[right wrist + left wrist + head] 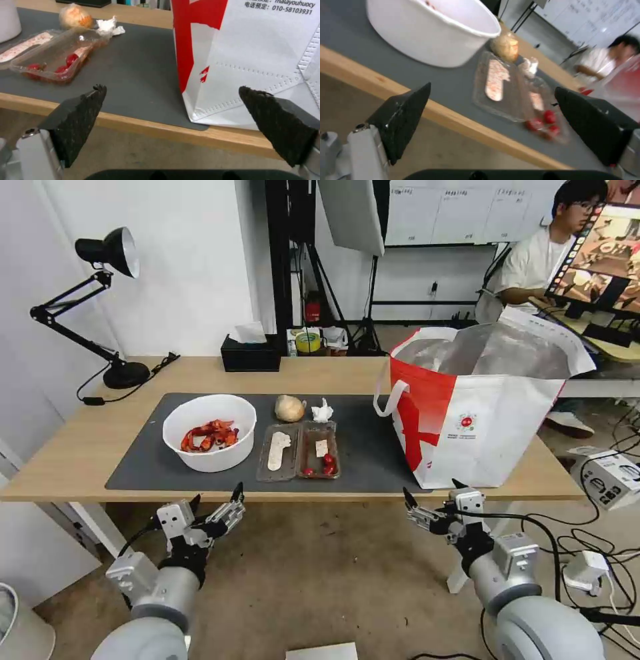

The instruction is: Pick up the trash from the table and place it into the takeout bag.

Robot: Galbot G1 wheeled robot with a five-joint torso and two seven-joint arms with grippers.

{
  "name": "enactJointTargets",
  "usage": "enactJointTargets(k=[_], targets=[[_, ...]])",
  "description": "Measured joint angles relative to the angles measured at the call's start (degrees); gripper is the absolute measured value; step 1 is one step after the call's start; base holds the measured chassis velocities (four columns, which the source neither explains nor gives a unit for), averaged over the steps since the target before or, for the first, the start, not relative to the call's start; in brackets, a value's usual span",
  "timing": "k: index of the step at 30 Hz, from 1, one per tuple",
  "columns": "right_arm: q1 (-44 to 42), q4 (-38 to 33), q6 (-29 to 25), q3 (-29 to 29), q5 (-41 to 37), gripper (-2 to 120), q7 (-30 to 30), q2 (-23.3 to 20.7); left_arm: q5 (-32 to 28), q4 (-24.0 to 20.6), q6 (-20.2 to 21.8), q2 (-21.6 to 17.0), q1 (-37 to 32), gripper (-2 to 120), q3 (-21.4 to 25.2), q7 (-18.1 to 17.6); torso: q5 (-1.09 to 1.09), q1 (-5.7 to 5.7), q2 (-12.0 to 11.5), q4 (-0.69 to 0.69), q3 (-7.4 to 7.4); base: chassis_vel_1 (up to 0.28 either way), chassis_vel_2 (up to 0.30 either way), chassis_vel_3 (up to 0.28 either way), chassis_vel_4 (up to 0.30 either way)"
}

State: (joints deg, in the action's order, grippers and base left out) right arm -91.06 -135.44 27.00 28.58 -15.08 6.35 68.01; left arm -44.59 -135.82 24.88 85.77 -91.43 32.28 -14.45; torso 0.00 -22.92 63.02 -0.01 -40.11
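On the table [80,460] lies a dark grey mat [373,453]. The trash sits on it: a white bowl [209,432] [430,32] of red-orange scraps at the left, a clear two-part tray [298,449] [516,100] [50,60] in the middle, a tan ball [289,408] [505,47] [75,17] and a white tissue wad [323,411] [108,25] behind it. The red-and-white takeout bag [480,407] [253,57] stands open at the right end. My left gripper [217,499] [491,95] hangs open above table height in front of the table's front edge, near the bowl. My right gripper [432,491] [171,90] hangs open above table height in front of the edge, by the bag.
A black tissue box [251,355] and a black desk lamp [100,300] stand at the back of the table. Cables and a white box [610,477] lie on the floor to the right. A person sits at a desk behind the bag.
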Motion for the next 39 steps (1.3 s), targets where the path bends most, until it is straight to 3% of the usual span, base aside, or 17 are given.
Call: enactJointTargets(k=[5, 8, 14, 16, 26, 39], targets=[[0.1, 0.0, 0.0, 0.0, 0.0, 100, 0.0, -0.2, -6.4, 0.1, 1.1, 0.3, 1.3, 100, -0.1, -2.7, 0.00, 0.00, 0.0, 0.01, 0.00, 0.000, 0.000, 0.000, 0.000], [0.0, 0.1, 0.0, 0.0, 0.0, 100, 0.0, -0.3, -14.2, 0.1, 2.0, 1.2, 2.5, 100, -1.1, -5.8, 0.00, 0.00, 0.0, 0.00, 0.00, 0.000, 0.000, 0.000, 0.000], [-0.1, 0.1, 0.0, -0.1, 0.1, 100, 0.0, -0.2, -19.5, -0.1, 2.8, 2.4, 4.1, 100, -3.2, -9.7, 0.00, 0.00, 0.0, 0.01, 0.00, 0.000, 0.000, 0.000, 0.000], [-0.2, 0.1, -0.1, -0.1, 0.1, 100, 0.0, -0.3, -22.7, 0.7, 2.8, 3.5, 5.8, 100, -4.7, -12.4, 0.00, 0.00, 0.0, 0.00, 0.00, 0.000, 0.000, 0.000, 0.000], [-0.9, -0.1, -0.1, 0.9, 0.1, 100, 0.1, -0.3, -27.5, 5.7, 3.1, 3.3, 11.2, 100, -7.4, -15.8, 0.00, 0.00, 0.0, 0.00, 0.00, 0.000, 0.000, 0.000, 0.000], [-1.4, 0.0, -0.1, 1.9, 0.2, 100, 0.2, 0.4, -27.9, 10.1, 2.9, 5.5, 16.5, 100, -10.9, -19.9, 0.00, 0.00, 0.0, 0.00, 0.00, 0.000, 0.000, 0.000, 0.000]])
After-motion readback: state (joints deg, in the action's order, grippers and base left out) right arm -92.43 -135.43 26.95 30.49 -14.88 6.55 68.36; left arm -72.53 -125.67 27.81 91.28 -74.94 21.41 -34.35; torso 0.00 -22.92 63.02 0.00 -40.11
